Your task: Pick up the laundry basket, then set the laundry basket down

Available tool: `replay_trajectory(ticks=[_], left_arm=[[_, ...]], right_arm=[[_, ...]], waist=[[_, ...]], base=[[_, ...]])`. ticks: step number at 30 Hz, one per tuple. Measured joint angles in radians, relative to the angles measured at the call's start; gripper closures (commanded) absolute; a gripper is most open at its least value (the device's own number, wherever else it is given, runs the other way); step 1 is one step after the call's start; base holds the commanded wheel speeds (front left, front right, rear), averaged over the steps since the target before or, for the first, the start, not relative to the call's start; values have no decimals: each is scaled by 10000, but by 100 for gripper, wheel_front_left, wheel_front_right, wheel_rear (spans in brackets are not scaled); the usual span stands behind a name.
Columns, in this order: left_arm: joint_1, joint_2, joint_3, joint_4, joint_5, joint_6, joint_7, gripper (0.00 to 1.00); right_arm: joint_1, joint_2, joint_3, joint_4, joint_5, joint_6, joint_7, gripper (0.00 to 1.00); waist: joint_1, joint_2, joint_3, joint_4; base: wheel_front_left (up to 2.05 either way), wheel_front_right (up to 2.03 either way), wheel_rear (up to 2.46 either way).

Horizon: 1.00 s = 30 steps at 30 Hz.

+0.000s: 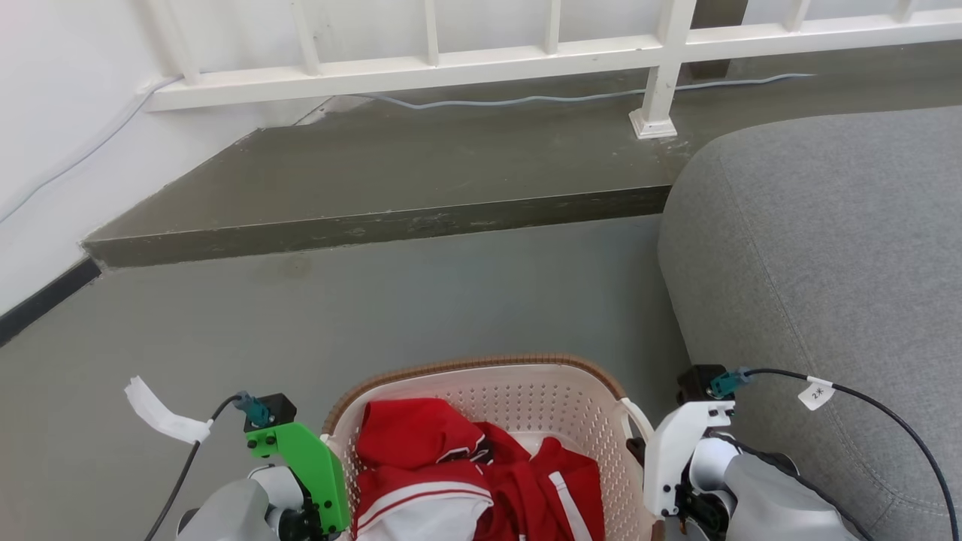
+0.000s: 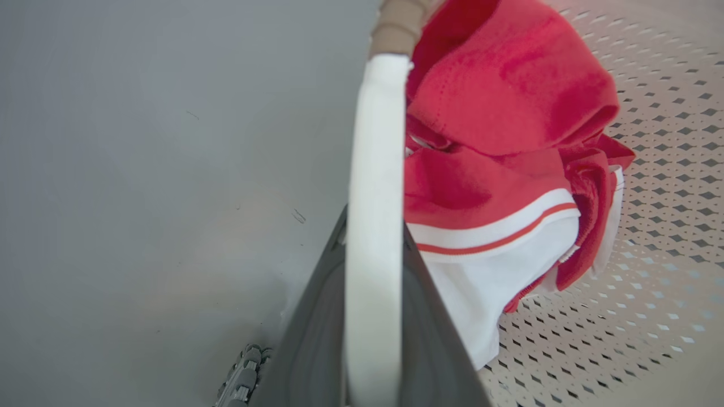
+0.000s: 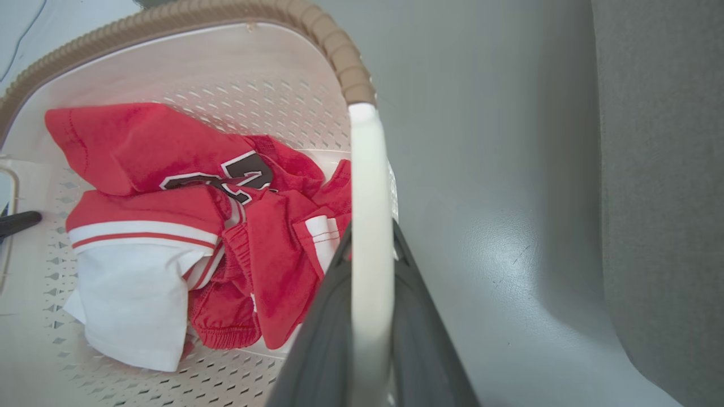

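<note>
The laundry basket (image 1: pixel 526 402) is cream with perforated walls and a brown woven-look rim (image 3: pixel 334 45), low in the middle of the head view between my two arms. Red and white clothes (image 1: pixel 451 466) lie inside it. In the left wrist view my left gripper (image 2: pixel 374 229) is shut on the basket's white left handle (image 2: pixel 376 158), one dark finger on each side. My right gripper (image 3: pixel 370 232) is shut the same way on the white right handle (image 3: pixel 367 164). I cannot tell whether the basket's base touches the floor.
A grey sofa (image 1: pixel 827 263) bulges in close on the right, beside my right arm. Ahead lies grey floor (image 1: pixel 376 315), then a raised step (image 1: pixel 376 225) with a white railing (image 1: pixel 661 83) and a cable. A white wall (image 1: pixel 52 150) stands at the left.
</note>
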Motion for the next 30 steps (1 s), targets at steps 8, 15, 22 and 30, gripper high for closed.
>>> replay_trajectory(ticks=[8,15,22,30], left_arm=[[15,58,-6,-2,-36,0,-2,100],[18,71,-50,-19,-38,0,-4,100],[20,86,-88,-33,-40,0,-15,100],[30,88,-265,-128,-46,0,-107,100]], right_arm=[[0,10,111,-36,215,0,0,100],[0,10,196,-36,295,0,0,100],[0,10,270,-33,364,-2,-2,100],[-8,10,286,119,414,-2,-79,100]], waist=[[0,0,-28,-37],[0,0,-17,-61],[0,0,18,-67],[0,0,91,-29]], base=[[0,0,0],[0,0,0],[0,0,0],[0,0,0]])
